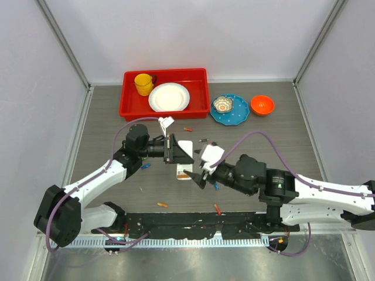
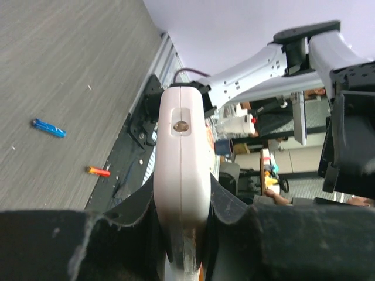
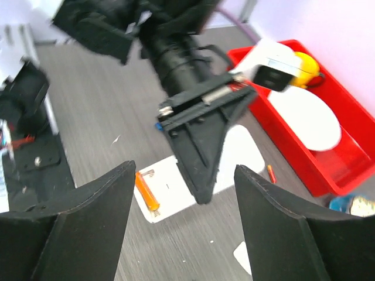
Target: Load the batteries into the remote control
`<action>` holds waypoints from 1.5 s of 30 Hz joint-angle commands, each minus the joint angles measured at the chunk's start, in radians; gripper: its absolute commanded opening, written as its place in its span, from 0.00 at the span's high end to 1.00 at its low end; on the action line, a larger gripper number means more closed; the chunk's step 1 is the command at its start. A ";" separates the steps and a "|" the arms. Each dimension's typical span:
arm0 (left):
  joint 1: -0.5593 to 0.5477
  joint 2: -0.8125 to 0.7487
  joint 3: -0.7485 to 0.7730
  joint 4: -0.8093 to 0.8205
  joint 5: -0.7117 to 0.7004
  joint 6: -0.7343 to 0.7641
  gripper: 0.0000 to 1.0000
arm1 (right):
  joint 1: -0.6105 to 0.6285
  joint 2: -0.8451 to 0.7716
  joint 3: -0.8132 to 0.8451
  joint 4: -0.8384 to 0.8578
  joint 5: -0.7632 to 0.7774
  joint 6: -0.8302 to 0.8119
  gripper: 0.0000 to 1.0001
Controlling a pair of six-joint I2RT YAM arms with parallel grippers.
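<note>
Top external shows our left pincer (image 1: 174,149) clamping the remote control (image 1: 186,146) mid-desk (image 1: 105,117). Our right pincer (image 1: 199,171) hangs wide at its 5 o'clock, and we see loose batteries (image 1: 162,204) scattered around.

I see left gripper (image 2: 181,206) clamped on remote control (image 2: 181,158): white handset edge-on, small round lens near its far end. Dark fingers (image 2: 133,206) press its two flat sides. Left of it, on grey counter (image 2: 70,58): blue battery (image 2: 48,127), and orange battery (image 2: 98,171) just beside black rail (image 2: 120,175), the two apart. White right arm (image 2: 258,73) beyond.
</note>
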 commanded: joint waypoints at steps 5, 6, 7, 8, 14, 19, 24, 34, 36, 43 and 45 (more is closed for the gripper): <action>0.004 -0.036 -0.046 0.187 -0.201 -0.043 1.00 | -0.100 -0.087 -0.133 0.198 0.306 0.518 0.20; 0.004 -0.037 -0.053 0.205 -0.210 -0.054 1.00 | -0.111 -0.097 -0.144 0.201 0.300 0.554 0.17; 0.004 -0.039 -0.058 0.222 -0.224 -0.059 1.00 | -0.126 -0.107 -0.158 0.204 0.300 0.594 0.15; 0.003 -0.039 -0.061 0.245 -0.232 -0.066 1.00 | -0.139 -0.111 -0.182 0.213 0.292 0.651 0.15; 0.003 -0.040 -0.078 0.304 -0.253 -0.086 1.00 | -0.229 -0.145 -0.242 0.216 0.105 0.777 0.14; 0.003 -0.034 -0.081 0.353 -0.259 -0.103 1.00 | -0.287 -0.147 -0.282 0.256 -0.117 0.857 0.14; 0.004 -0.033 -0.086 0.399 -0.264 -0.123 1.00 | -0.295 -0.091 -0.279 0.261 -0.198 0.867 0.14; 0.004 -0.056 -0.084 0.405 -0.259 -0.132 1.00 | -0.298 -0.033 -0.245 0.258 -0.234 0.861 0.14; 0.003 -0.057 -0.083 0.403 -0.258 -0.132 1.00 | -0.300 -0.028 -0.241 0.258 -0.235 0.861 0.14; 0.003 -0.063 -0.081 0.399 -0.250 -0.134 1.00 | -0.301 -0.012 -0.218 0.255 -0.219 0.846 0.13; 0.004 -0.063 -0.083 0.397 -0.249 -0.134 1.00 | -0.301 -0.007 -0.212 0.252 -0.217 0.840 0.14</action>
